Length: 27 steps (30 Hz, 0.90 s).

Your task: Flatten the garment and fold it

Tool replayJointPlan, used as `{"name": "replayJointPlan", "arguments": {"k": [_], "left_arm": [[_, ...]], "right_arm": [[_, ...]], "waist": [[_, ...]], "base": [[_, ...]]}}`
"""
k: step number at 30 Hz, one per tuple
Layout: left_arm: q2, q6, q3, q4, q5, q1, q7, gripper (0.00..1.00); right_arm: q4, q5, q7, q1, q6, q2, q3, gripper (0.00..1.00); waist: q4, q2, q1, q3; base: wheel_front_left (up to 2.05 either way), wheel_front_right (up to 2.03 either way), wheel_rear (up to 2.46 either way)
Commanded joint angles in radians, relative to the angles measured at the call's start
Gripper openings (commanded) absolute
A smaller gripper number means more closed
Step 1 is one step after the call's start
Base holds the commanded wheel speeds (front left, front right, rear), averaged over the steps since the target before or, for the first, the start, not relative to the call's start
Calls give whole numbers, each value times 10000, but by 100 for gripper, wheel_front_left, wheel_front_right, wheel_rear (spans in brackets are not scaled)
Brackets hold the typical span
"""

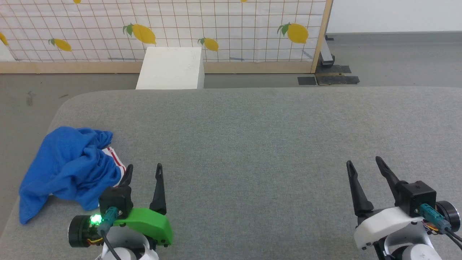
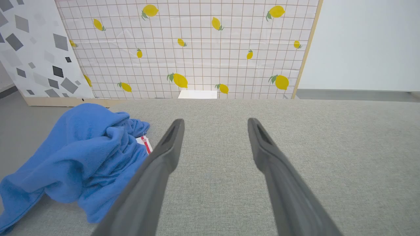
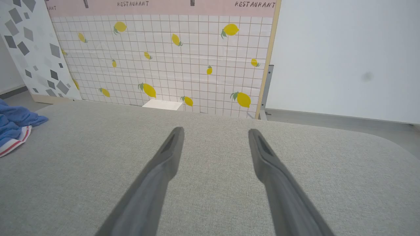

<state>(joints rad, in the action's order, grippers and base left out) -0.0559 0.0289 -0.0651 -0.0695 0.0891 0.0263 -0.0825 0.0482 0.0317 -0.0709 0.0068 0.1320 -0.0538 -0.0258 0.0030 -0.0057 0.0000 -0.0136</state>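
Note:
The garment [image 1: 68,168] lies crumpled in a royal-blue heap at the near left corner of the grey padded surface [image 1: 252,144], a bit of white sleeve with red stripes poking out on its right side. My left gripper [image 1: 143,169] stands open just right of the heap, its left finger close beside the cloth, nothing between the fingers. In the left wrist view the garment [image 2: 82,157] bulks up left of my left gripper [image 2: 215,123]. My right gripper [image 1: 362,161] is open far to the right over bare surface. The right wrist view catches the garment [image 3: 13,127] at the left edge, far from my right gripper [image 3: 215,132].
A white box [image 1: 171,68] stands on the floor beyond the far edge of the surface. Behind it runs a lemon-print grid panel [image 1: 162,29] with a wooden frame. The surface's left edge and rounded corner lie close by the garment.

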Motion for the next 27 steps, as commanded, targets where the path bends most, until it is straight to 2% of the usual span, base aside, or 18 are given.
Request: {"name": "replayJointPlan", "arguments": {"k": [1,27], "left_arm": [[-62,65,-34,-69,66,160,-115,100],[-76,216,-212,-564,418,230,-652,100]], "right_arm": [[44,97,-106,-62,-5,12,-36,100],[338,234,-514,-57,-7,19,-190,100]], "waist": [[5,20,0,-1],[21,32,0,-85]], "base": [[0,0,0],[0,0,0]]}}
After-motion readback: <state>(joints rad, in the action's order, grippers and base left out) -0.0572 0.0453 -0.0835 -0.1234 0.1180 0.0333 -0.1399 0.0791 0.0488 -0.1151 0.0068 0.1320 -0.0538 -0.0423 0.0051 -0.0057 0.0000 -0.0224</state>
